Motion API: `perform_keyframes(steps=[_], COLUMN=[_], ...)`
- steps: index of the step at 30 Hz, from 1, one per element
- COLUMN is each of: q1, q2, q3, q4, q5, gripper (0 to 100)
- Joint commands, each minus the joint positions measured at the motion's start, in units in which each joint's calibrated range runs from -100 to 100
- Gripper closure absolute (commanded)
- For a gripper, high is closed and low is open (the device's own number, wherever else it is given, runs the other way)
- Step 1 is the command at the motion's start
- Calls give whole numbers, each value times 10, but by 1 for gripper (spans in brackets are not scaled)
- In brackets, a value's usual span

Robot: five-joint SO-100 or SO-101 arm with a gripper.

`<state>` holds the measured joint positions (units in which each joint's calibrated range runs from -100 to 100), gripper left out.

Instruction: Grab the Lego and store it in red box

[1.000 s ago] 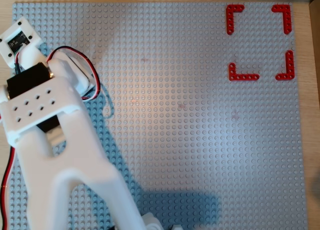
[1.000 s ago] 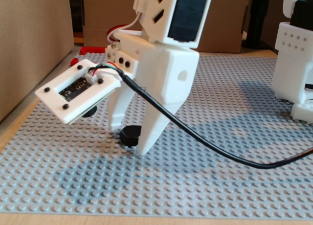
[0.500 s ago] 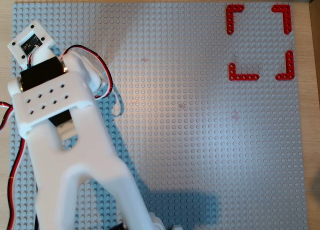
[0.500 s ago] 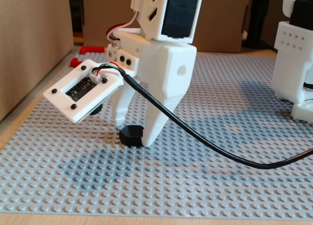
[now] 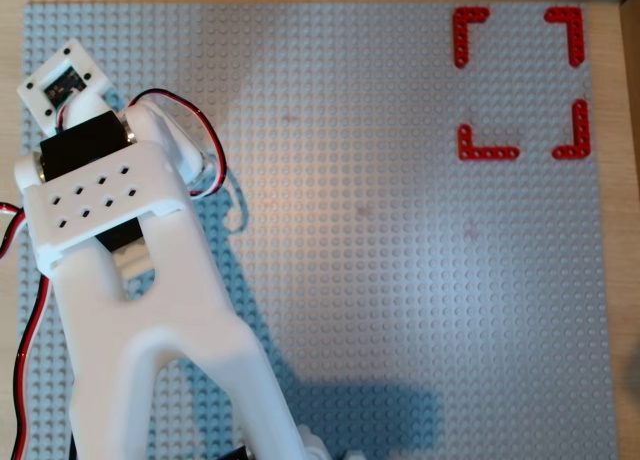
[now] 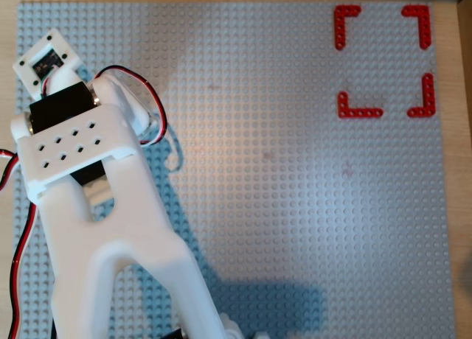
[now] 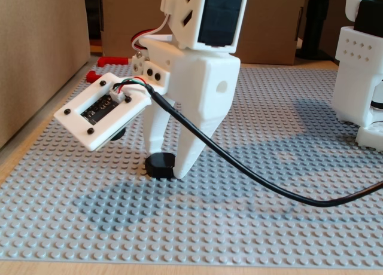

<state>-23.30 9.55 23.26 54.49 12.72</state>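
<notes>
Two fingers of the gripper (image 7: 163,160) straddle the Lego (image 7: 160,165), which sits on the baseplate (image 7: 269,137); jaws narrow, closed against it. Step in hand: grasping. Next move: lift clear, then carry rightward in the overhead view to the red box (image 5: 520,80).

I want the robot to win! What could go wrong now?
1. The gripper straddles the Lego low on the studded plate; it might slip out when lifted.
2. The red box is far across the plate, so the Lego could drop on the way.
3. The black cable hangs low and might snag.
</notes>
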Motion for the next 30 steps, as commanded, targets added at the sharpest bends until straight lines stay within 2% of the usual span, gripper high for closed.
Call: perform_keyframes(steps=[1, 7, 17, 20, 24, 30], q1=[0, 2, 13, 58, 170, 335], q2=[-4, -45, -235, -285, -364, -498], q3=[-24, -44, -53, -48, -42, -8], q4=[-15, 10, 102, 128, 173, 131], q5=[-9, -9, -8, -1, 22, 32], gripper=[88, 89, 89, 89, 89, 89])
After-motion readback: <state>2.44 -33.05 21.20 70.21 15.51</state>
